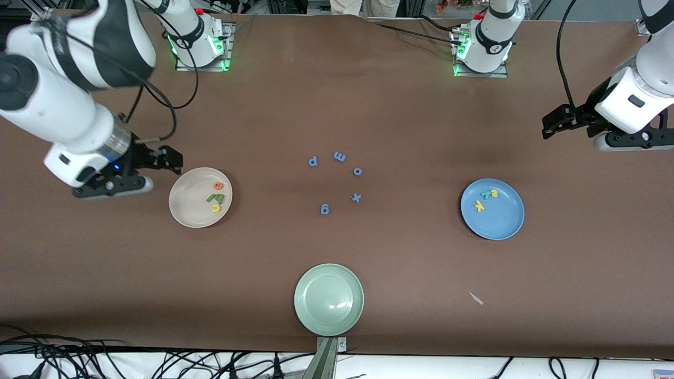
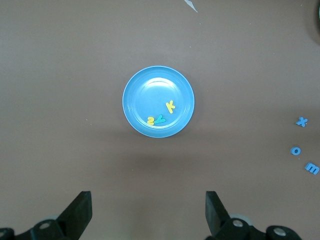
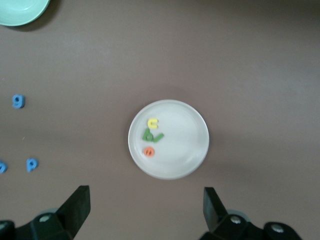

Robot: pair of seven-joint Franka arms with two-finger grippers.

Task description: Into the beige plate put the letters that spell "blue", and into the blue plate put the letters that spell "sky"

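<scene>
The beige plate (image 1: pixel 189 208) (image 3: pixel 185 145) holds the orange e (image 1: pixel 218 185) (image 3: pixel 149 151), green b (image 3: pixel 148 134), green l (image 3: pixel 158 137) and yellow u (image 1: pixel 216 208) (image 3: pixel 153 122). In the blue plate (image 1: pixel 497 221) (image 2: pixel 150 95) lie the yellow k (image 1: pixel 478 206) (image 2: pixel 170 106), teal y (image 1: pixel 487 195) (image 2: pixel 160 119) and yellow s (image 1: pixel 495 193) (image 2: pixel 150 121). My right gripper (image 1: pixel 171 158) (image 3: pixel 146 207) hangs open and empty over bare table just beside the beige plate. My left gripper (image 1: pixel 553 126) (image 2: pixel 148 210) is open and empty over the table at the left arm's end, apart from the blue plate.
Blue letters p (image 1: pixel 313 161), m (image 1: pixel 339 156), o (image 1: pixel 357 171), x (image 1: pixel 356 198) and g (image 1: pixel 325 209) lie mid-table between the two plates. A pale green plate (image 1: pixel 329 300) sits near the front edge. A small pale scrap (image 1: pixel 476 298) lies nearer the camera than the blue plate.
</scene>
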